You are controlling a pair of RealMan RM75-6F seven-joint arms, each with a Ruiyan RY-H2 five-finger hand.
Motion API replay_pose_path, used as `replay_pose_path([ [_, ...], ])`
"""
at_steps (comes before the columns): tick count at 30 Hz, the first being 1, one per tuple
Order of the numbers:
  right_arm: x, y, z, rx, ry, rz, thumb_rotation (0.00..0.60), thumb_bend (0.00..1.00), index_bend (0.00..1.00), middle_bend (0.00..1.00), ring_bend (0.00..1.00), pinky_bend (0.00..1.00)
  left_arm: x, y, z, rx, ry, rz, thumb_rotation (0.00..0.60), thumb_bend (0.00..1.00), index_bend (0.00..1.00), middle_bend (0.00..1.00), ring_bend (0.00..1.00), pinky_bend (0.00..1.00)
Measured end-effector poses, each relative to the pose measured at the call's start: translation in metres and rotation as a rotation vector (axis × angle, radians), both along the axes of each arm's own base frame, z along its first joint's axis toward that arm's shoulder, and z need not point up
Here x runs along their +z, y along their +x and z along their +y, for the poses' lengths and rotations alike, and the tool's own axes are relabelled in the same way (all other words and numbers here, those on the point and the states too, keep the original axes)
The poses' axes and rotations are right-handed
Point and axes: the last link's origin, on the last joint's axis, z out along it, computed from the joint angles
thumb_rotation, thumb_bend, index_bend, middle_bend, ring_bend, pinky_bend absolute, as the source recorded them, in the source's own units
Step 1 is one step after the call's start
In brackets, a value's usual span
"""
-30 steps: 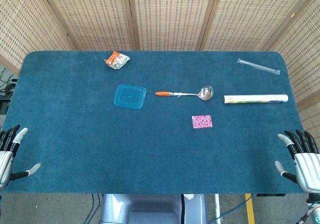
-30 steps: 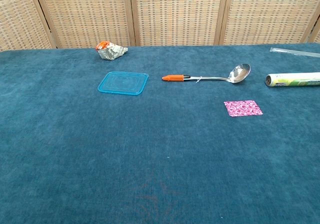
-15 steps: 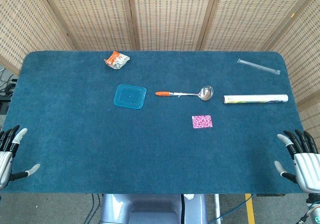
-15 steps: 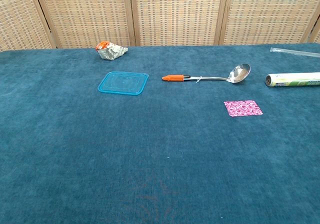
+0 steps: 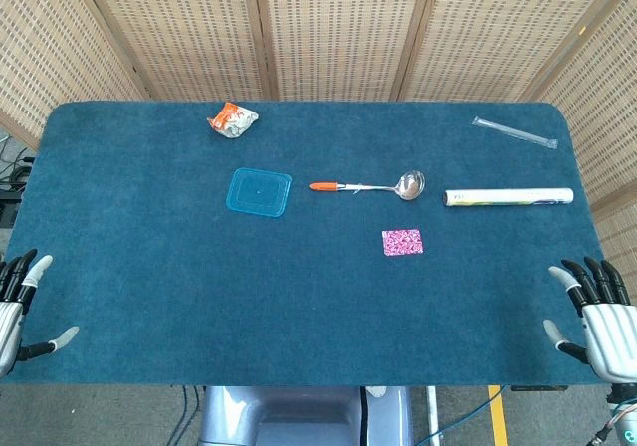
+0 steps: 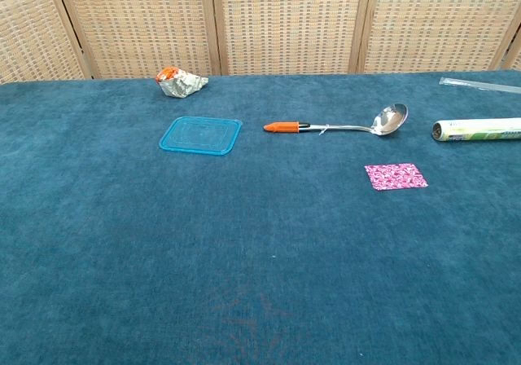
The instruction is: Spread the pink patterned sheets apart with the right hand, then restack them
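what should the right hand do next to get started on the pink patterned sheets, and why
Probably reach the right hand forward and inward toward the small stack of pink patterned sheets. The hand sits open at the near right edge of the blue carpeted table, holding nothing and well apart from the sheets, which lie flat and squared up just in front of the steel ladle with the orange handle.

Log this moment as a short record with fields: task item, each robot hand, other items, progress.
task item: pink patterned sheets, one neat stack lying flat, near side of the ladle
right robot hand: open, at the table's near right corner, holds nothing
left robot hand: open, at the near left corner
other items: blue lid, crumpled wrapper, foil roll, clear sleeve
progress: sheets not yet spread
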Motion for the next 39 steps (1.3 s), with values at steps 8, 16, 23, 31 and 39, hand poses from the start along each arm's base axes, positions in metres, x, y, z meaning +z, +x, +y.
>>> replay_pose_path([
  [8,-0.004,0.007,-0.011,0.045,0.065,-0.002,0.600,0.36,0.19,0.16,0.00,0.00,0.004,0.003,0.000,-0.009,0.011,0.008,0.472,0.00,0.07,0.00,0.00,0.00],
  [16,-0.011,0.018,-0.032,0.089,0.156,-0.005,0.600,0.39,0.19,0.16,0.00,0.00,0.004,0.008,0.004,-0.020,0.003,0.014,0.472,0.00,0.07,0.00,0.00,0.00],
  [23,-0.023,0.034,-0.062,0.137,0.259,-0.017,0.600,0.41,0.17,0.13,0.00,0.00,0.006,0.010,0.007,-0.017,0.003,0.022,0.470,0.00,0.07,0.00,0.00,0.00],
  [31,-0.039,0.049,-0.092,0.151,0.365,-0.036,0.600,0.41,0.17,0.08,0.00,0.00,0.007,0.013,0.011,-0.027,0.005,0.028,0.471,0.00,0.07,0.00,0.00,0.00],
  [39,-0.059,0.064,-0.120,0.142,0.479,-0.039,0.600,0.41,0.17,0.07,0.00,0.00,0.008,0.017,0.016,-0.037,-0.003,0.030,0.470,0.00,0.07,0.00,0.00,0.00],
])
